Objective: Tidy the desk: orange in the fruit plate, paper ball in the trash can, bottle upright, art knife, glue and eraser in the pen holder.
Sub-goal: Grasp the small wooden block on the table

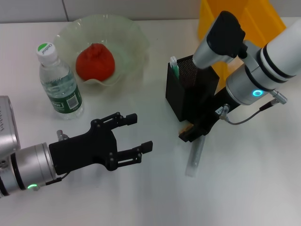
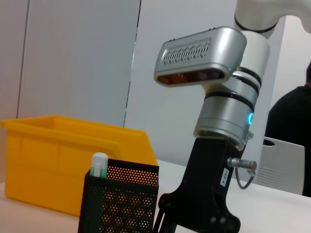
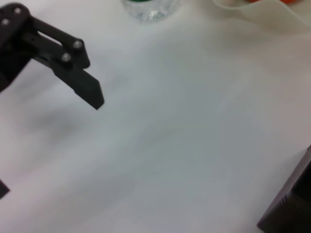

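Observation:
The orange [image 1: 95, 61] lies in the pale-green fruit plate [image 1: 134, 35] at the back of the desk [image 1: 155, 197]. To the plate's left, the bottle [image 1: 59, 83] stands upright. The black mesh pen holder [image 1: 190, 89] holds the white-and-green art knife [image 1: 174, 66], also seen as the art knife [image 2: 98, 165] in the pen holder [image 2: 121, 199]. My right gripper [image 1: 190, 133] is low at the holder's front corner, over a tan eraser [image 1: 188, 126] and the upper end of the grey glue [image 1: 194, 156], which lies on the desk. My left gripper [image 1: 141, 133] hovers open and empty at front left. The paper ball is out of view.
The yellow trash can [image 1: 254, 19] stands at the back right behind the pen holder, and shows as the trash can [image 2: 58, 160] in the left wrist view. The right wrist view shows a left finger [image 3: 82, 87], the bottle's base [image 3: 148, 8] and the holder's corner [image 3: 291, 204].

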You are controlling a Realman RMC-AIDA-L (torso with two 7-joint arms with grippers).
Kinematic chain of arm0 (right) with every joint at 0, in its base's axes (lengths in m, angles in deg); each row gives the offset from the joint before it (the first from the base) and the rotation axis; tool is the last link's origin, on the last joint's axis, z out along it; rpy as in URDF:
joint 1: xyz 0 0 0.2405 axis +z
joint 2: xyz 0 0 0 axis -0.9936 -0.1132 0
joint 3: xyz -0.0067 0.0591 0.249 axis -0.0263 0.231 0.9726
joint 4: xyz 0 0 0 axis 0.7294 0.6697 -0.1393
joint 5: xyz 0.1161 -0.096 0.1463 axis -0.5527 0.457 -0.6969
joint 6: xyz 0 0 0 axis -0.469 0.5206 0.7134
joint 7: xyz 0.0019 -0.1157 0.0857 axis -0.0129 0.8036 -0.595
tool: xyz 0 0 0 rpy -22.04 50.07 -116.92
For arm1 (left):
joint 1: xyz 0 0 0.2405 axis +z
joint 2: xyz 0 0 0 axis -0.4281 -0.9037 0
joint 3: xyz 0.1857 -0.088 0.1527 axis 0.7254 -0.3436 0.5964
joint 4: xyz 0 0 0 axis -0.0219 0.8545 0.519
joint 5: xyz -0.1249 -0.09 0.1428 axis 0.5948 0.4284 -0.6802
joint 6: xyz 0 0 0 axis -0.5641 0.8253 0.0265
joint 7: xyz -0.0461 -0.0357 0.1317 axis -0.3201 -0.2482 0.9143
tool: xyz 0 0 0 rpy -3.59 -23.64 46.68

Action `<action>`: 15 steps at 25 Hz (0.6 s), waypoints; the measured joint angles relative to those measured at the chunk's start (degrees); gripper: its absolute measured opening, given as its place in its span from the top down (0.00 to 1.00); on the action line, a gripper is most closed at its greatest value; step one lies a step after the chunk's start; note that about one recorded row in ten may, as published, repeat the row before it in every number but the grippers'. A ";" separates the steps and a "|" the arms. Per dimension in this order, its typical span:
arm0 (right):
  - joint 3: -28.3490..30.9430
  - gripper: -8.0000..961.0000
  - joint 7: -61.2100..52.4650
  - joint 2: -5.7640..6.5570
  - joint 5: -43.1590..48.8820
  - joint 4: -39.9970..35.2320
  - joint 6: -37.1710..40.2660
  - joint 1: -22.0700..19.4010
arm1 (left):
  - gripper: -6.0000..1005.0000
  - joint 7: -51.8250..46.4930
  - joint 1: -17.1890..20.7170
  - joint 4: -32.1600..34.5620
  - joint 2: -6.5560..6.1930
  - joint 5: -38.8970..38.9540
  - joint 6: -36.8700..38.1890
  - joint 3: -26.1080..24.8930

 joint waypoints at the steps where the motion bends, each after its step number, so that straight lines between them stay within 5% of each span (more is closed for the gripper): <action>1: -0.14 0.35 -0.10 0.00 0.04 0.07 -0.19 0.02 | 0.20 -0.03 0.00 0.00 -0.03 0.00 0.11 0.00; 15: -1.92 0.36 -0.51 0.00 0.17 0.15 -1.17 0.19 | 0.20 -0.18 -0.15 0.00 -0.09 0.00 0.22 0.00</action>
